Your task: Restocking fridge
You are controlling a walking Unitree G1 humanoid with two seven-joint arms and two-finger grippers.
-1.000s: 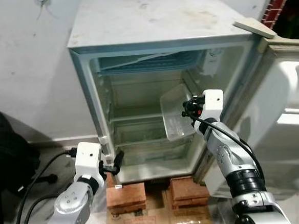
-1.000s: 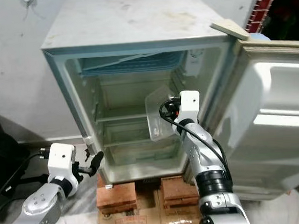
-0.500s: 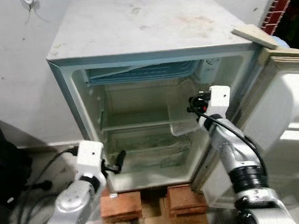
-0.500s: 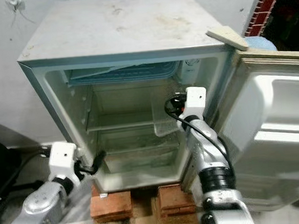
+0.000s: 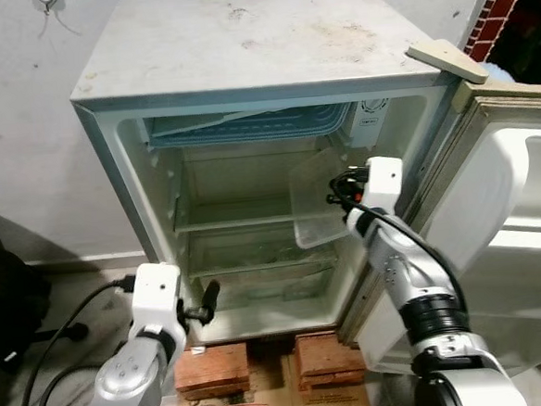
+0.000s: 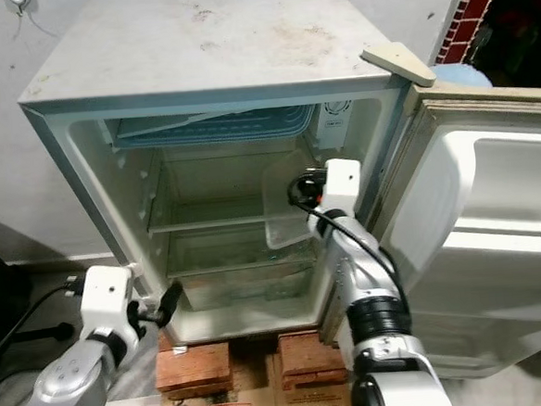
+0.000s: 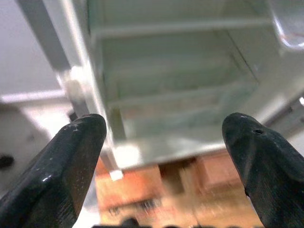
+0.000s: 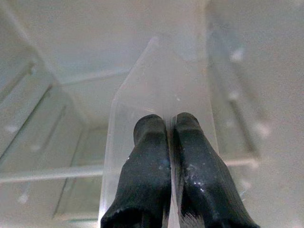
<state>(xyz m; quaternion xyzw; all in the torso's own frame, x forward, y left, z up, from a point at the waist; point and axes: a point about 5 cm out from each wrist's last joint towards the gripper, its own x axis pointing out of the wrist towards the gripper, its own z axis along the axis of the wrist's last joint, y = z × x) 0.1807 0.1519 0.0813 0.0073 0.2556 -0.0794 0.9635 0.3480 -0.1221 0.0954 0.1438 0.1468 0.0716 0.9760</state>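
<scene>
Nearest the robot, low at the left before the fridge [image 5: 241, 47], the left gripper [image 5: 209, 295] hangs idle with its fingers spread wide and nothing between them. Farther in, at the right of the fridge opening, the right gripper [image 8: 168, 142] is pinched closed on the thin wall of the clear plastic bin [image 5: 315, 200], held tilted above the lower shelf [image 5: 239, 224]. The bin looks light, stiff and smooth, so it is likely to slip or twist; a pinch at mid-rim seems best.

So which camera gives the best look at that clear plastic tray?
The left eye view: the whole clear tray shows, tilted inside the fridge. The right wrist view shows the right gripper pinching its edge; the left wrist view catches one corner.
</scene>
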